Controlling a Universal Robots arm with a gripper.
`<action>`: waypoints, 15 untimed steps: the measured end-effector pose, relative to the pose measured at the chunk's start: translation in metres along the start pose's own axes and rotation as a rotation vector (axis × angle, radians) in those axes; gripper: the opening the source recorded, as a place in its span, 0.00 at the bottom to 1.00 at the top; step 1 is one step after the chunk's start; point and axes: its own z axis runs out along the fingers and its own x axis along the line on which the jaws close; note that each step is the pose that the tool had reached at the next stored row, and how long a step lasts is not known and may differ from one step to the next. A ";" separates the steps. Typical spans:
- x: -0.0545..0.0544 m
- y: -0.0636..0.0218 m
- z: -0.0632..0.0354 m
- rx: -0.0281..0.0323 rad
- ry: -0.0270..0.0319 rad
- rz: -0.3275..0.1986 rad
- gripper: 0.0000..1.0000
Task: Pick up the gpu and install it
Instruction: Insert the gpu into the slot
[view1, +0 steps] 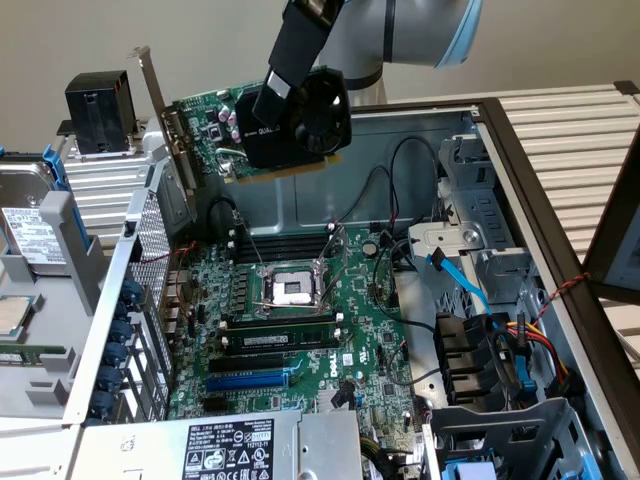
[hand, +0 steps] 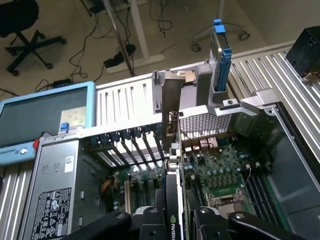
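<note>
the step in hand looks like the carry of the gpu (view1: 225, 130) over the open case (view1: 520, 200) toward the motherboard (view1: 300, 345), and doing it well is mostly a matter of keeping the card square. the gold contact edge (view1: 275, 172) faces down, but in the exterior view it runs on a slant, with the bracket (view1: 152, 85) end lower, toward the exterior view's left; i judge it should be level and parallel to the blue slot (view1: 245, 380) before any descent. the bracket has to meet the row of rear openings with blue latches (view1: 115, 340), so both ends need lining up together. the path should stay clear of the cpu socket (view1: 290, 290), the ram sticks (view1: 275, 335) and the loose black cable (view1: 400, 165) draped at the back. a slow, straight travel suits a grip taken on plastic, since a twist could let the card pivot. the claw (view1: 272, 100) is clenched on the gpu, its jaws pinching the black shroud (view1: 310, 125) from both faces near the fan. the card hangs directly under the claw, lifted well clear of the motherboard, above the far part of the case. in the wrist view it shows edge-on between the two fingers (hand: 117, 220), pointing away toward the rear wall.
</note>
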 end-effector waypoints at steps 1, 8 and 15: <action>0.000 -0.0004 0.0006 0.0000 -0.0001 -0.001 0.27; -0.001 -0.0045 0.0047 -0.0177 -0.0040 -0.017 0.27; -0.002 -0.0072 0.0088 -0.0439 -0.0100 -0.035 0.27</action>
